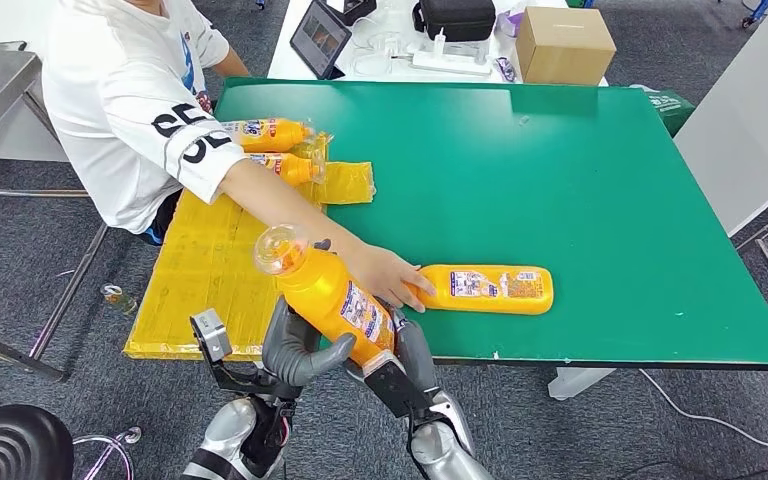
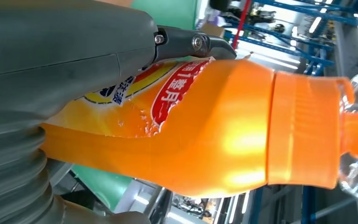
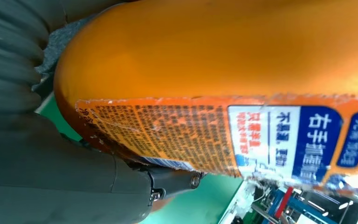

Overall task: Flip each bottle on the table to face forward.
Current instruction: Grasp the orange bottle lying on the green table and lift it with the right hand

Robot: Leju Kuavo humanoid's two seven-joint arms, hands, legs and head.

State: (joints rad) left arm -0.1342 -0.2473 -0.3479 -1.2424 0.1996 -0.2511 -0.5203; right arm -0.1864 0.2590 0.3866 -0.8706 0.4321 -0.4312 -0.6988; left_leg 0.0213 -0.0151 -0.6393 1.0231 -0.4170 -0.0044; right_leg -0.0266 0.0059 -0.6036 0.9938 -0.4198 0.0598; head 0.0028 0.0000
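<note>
- The green counter [image 1: 600, 200] is carrying a flat, matte surface, with a yellow sheet [image 1: 210, 280] lying along its left side; the sheet's near edge is being cut off by the robot's arms.
- A person in a white shirt [image 1: 130, 90] is leaning in from the far left, one arm stretching across the counter, their hand [image 1: 385, 275] touching the neck end of the lying bottle [image 1: 490, 289]; its cap is being hidden by that hand.
- The held bottle [image 1: 335, 300] is hanging tilted above the counter's near edge, glossy orange plastic with a clear domed cap pointing up and left and a wrinkled printed label.
- The right hand [image 1: 410, 360] is gripping the held bottle's lower body, the left hand is open beside its upper body; the dark fingers are mostly covered, so how tightly they are pressing is probably hard to judge.
- Two more bottles [image 1: 270, 133] are lying at the far left, with clear caps.
</note>
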